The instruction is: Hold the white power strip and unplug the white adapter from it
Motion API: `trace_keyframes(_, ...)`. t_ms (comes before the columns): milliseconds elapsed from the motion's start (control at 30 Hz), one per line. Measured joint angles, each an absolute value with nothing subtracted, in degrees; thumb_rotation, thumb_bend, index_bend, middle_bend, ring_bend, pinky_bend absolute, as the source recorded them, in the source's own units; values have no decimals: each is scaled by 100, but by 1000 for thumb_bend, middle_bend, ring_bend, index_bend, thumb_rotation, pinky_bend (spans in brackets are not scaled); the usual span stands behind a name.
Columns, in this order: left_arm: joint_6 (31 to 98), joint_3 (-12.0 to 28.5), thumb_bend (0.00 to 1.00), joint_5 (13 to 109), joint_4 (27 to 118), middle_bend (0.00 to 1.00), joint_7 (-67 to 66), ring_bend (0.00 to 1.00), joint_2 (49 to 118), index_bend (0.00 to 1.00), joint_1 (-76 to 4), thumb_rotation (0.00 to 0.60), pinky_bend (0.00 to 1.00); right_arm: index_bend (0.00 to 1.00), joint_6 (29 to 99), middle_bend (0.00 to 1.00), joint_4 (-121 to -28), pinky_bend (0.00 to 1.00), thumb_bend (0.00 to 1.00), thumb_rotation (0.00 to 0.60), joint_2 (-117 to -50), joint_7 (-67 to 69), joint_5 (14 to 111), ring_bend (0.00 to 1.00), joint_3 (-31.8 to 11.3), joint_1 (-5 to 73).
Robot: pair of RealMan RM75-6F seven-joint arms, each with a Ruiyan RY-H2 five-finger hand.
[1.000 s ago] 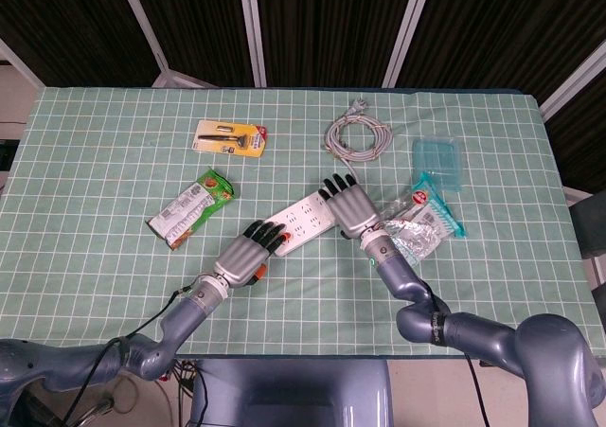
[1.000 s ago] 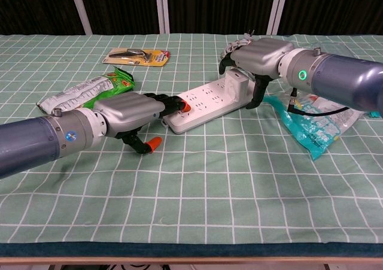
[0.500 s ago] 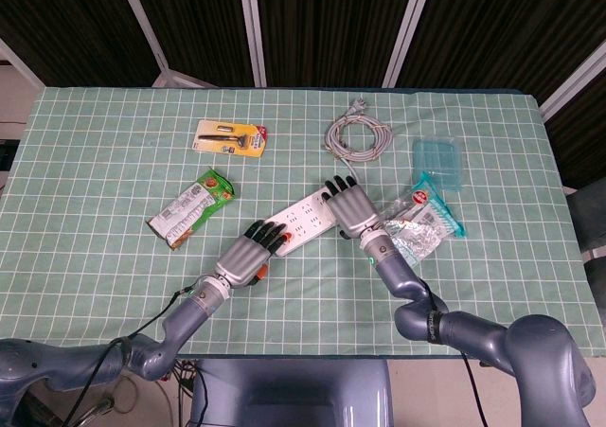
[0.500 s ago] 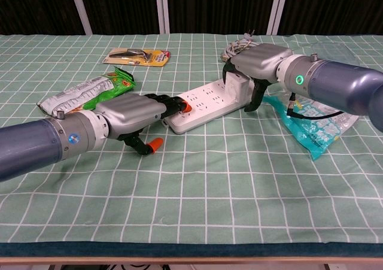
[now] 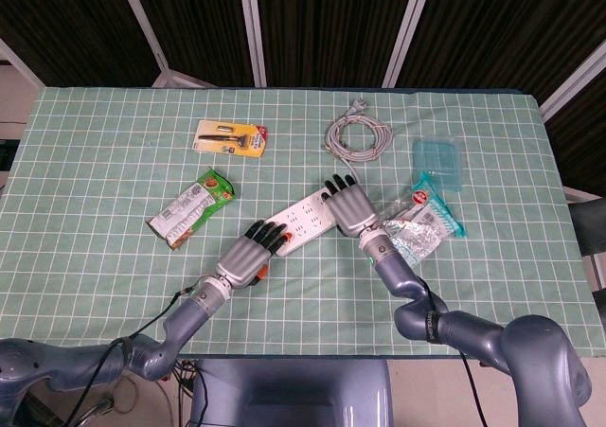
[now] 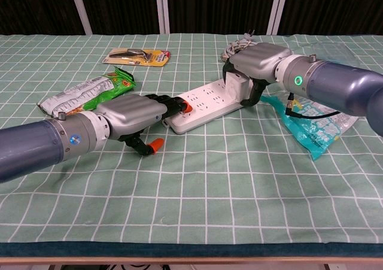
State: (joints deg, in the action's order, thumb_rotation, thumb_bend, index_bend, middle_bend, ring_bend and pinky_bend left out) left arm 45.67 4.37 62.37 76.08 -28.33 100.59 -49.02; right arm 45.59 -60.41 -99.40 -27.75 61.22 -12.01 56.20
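The white power strip (image 5: 301, 222) (image 6: 206, 105) lies slanted in the middle of the table. The white adapter (image 6: 240, 85) stands plugged into its far right end; in the head view my right hand covers it. My right hand (image 5: 348, 207) (image 6: 258, 64) wraps over the adapter from above, fingers behind it and thumb against its near side. My left hand (image 5: 249, 254) (image 6: 129, 115) lies flat with its fingertips pressing on the strip's near left end, thumb off to the side on the cloth.
A green snack packet (image 5: 191, 208) lies left of the strip, and a yellow carded tool (image 5: 230, 139) behind it. A coiled grey cable (image 5: 358, 135) sits at the back. A teal bag (image 5: 423, 223) and a clear box (image 5: 436, 159) lie to the right.
My right thumb has drawn in against the near side of the adapter. The left hand and the strip have stayed put.
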Motion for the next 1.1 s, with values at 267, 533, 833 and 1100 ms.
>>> trace_keyframes(267, 4585, 440, 518, 6223, 7627, 8, -2838, 0, 10085, 81, -4911, 600, 89, 546, 4710, 215, -6322, 197, 626, 600, -9821, -2829, 6179, 126, -1223, 5597)
trace_keyframes(533, 4602, 422, 518, 6211, 7685, 8, -2867, 0, 10065, 81, -4914, 600, 89, 571, 4810, 225, -6508, 197, 641, 600, -9742, -2969, 6112, 126, -1253, 5570)
trace_keyframes(833, 4614, 405, 518, 6174, 7703, 8, -2888, 0, 10041, 81, -4907, 600, 89, 574, 5008, 227, -6671, 197, 642, 600, -9664, -3113, 6069, 126, -1326, 5556)
trace_keyframes(1100, 4800, 479, 516, 6200, 7848, 8, -2868, 0, 9959, 82, -4876, 600, 89, 574, 5278, 227, -7113, 197, 642, 600, -9426, -3284, 6082, 126, -1396, 5510)
